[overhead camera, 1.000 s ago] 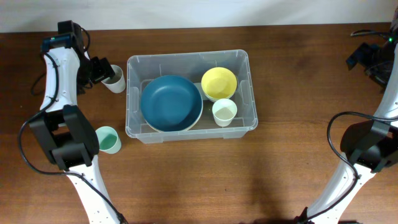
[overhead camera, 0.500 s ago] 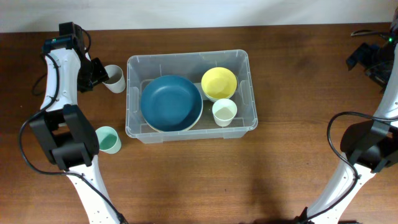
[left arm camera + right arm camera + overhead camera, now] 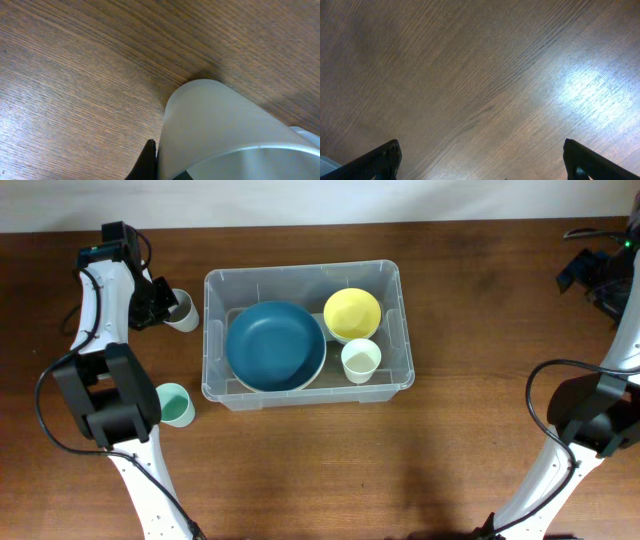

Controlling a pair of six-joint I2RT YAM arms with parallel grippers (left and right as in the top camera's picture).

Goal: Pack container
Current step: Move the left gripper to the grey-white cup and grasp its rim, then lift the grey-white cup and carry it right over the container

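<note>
Grip: your left hand (image 3: 167, 308) is clamped on the white cup (image 3: 185, 311) just left of the container (image 3: 300, 274). Your right hand (image 3: 487, 162), well right of it, wide open, empty.

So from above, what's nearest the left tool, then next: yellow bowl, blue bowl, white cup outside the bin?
1. White cup, pinched in the left tool, outside the container.
2. Blue bowl, container's left side.
3. Yellow bowl, container's back right.

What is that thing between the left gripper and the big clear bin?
A white cup, gripped by the left gripper, fills that stretch, close beside the container. The overhead view shows this; the left wrist view shows only the cup up close.
</note>
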